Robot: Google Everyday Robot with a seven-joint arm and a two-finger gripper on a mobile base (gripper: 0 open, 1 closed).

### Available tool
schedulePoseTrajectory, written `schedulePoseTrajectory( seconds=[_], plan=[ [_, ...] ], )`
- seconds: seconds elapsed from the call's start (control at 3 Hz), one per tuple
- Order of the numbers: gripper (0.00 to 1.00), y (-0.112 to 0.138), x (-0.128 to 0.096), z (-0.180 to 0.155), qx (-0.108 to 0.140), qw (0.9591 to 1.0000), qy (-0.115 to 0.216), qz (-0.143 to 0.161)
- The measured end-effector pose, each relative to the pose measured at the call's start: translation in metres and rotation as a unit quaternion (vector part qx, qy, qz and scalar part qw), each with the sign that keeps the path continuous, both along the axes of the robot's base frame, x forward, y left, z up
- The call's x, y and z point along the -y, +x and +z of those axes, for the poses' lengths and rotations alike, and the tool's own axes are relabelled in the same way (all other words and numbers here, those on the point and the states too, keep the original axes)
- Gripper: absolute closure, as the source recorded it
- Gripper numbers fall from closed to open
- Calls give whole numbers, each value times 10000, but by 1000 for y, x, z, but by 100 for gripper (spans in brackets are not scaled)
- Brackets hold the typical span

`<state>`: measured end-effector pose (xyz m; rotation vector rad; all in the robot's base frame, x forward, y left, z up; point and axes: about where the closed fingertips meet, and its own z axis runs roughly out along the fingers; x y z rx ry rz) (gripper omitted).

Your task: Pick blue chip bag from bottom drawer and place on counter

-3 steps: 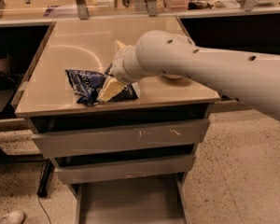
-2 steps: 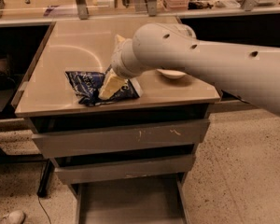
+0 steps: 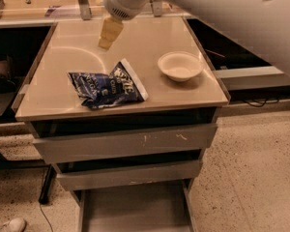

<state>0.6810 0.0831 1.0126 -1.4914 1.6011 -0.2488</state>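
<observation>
Glossy beige counter (image 3: 58, 88), faint pale arc (image 3: 87, 50). On the counter: blue chip bag (image 3: 108, 86), dark with white lettering and white corner; cream bowl (image 3: 180, 65). Above the counter: pale-yellow gripper (image 3: 107, 41), white arm (image 3: 208, 4). Below the counter: grey bottom drawer (image 3: 135, 211), scratched grey drawer fronts (image 3: 87, 146).

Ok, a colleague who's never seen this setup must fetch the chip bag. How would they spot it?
Find the beige counter atop the grey drawers. The blue chip bag lies near its front edge, left of the white bowl, with the gripper hanging clear above it, farther back. It's the only dark, crinkly thing there, with white lettering.
</observation>
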Motion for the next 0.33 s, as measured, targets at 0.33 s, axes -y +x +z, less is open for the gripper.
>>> schedulePoseTrajectory(
  seconds=[0.33],
  plan=[
    [0, 2, 14, 12, 57, 9993, -350, -125]
  ],
)
